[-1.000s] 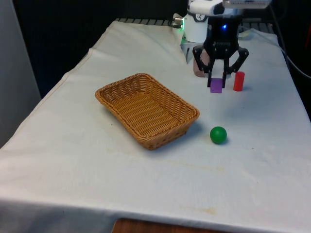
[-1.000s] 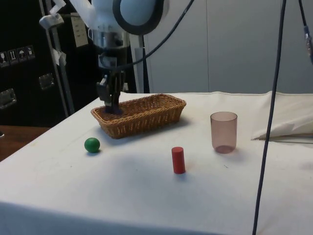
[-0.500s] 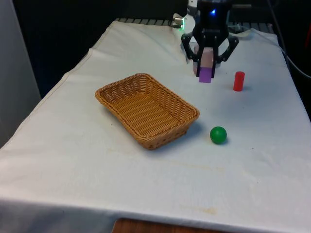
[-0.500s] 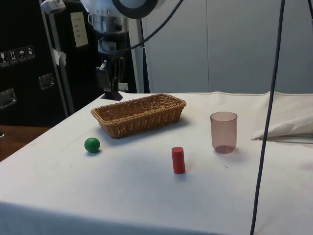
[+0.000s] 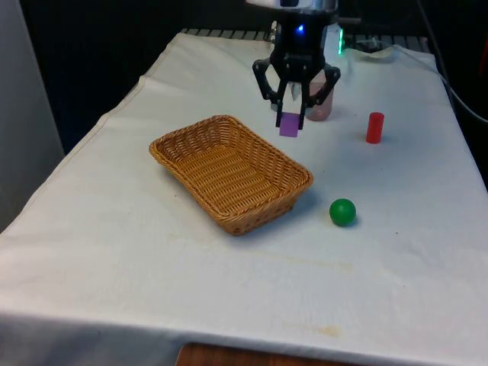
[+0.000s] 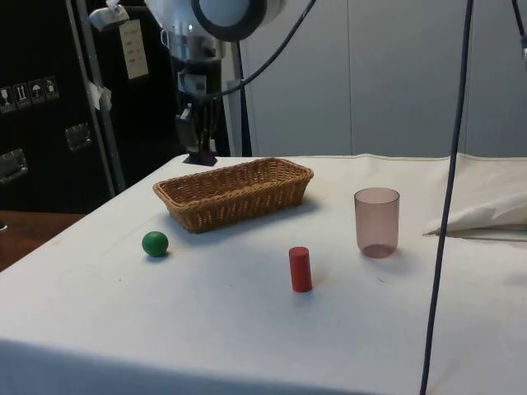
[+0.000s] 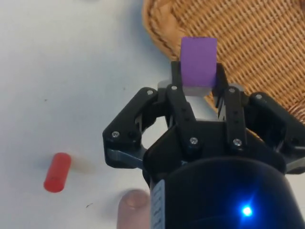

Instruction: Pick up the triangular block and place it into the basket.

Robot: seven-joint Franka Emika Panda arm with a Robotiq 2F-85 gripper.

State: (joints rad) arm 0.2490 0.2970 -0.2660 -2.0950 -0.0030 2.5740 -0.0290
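Observation:
My gripper [image 5: 290,120] is shut on a purple block [image 5: 289,124] and holds it in the air over the far rim of the wicker basket [image 5: 229,171]. The wrist view has the purple block [image 7: 198,61] clamped between the fingers [image 7: 176,76], with the wicker basket's rim [image 7: 164,33] right beneath it. From the side, the gripper [image 6: 200,151] hangs just above the basket's [image 6: 235,192] left end. The basket holds nothing.
A red cylinder [image 5: 374,127] stands at the front view's right, and a green ball [image 5: 342,211] lies beside the basket's corner. A translucent pink cup [image 6: 376,222] stands behind the gripper in the front view. The red cylinder [image 7: 57,172] also stands off to the side of the wrist.
The gripper has lifted the purple block off the table beside the red cylinder and carried it towards the front view's left, up to the basket's far rim.

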